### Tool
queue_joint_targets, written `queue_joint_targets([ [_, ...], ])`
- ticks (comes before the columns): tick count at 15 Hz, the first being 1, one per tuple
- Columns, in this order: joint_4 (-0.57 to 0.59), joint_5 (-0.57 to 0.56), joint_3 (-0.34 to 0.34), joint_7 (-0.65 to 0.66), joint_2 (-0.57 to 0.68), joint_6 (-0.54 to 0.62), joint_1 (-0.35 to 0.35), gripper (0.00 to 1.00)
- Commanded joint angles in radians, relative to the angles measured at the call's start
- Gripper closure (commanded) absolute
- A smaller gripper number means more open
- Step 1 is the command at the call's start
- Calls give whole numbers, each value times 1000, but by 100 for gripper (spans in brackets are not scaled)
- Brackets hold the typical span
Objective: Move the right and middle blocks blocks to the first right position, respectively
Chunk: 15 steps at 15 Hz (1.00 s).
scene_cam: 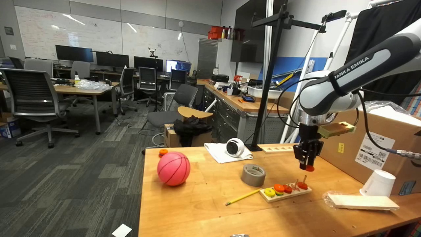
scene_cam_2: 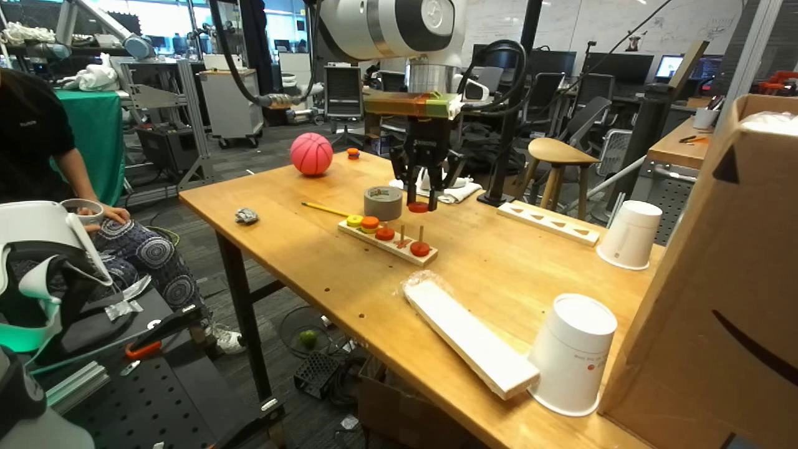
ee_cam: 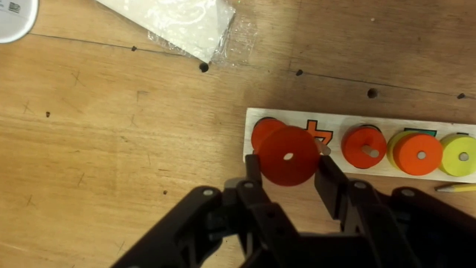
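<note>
My gripper is shut on a red block, a flat round disc with a centre hole, its fingers against opposite sides. It hangs in the air above the number-4 and end-peg side of a wooden peg board. On that end peg sits another red block, partly covered by the held one in the wrist view. The peg beside it is bare. One red block is on the middle peg. Beyond it come an orange block over yellow, then a yellow block. Both exterior views show the grip.
A tape roll and a pencil lie near the board. A plastic-wrapped wooden piece, white cups and a cardboard box occupy one side. The red-pink ball and a small orange stack stand at the table's far end.
</note>
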Motion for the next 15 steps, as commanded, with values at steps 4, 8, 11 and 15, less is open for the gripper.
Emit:
queue_joint_targets([
  [4,11,72,5,-23,0,-1,-11,76],
  [8,9,84,2,-27,10,7,-15,76],
  [11,8,84,1,-30,22,13,-20,76],
  [15,12,84,2,-32,43,17,-23,76],
])
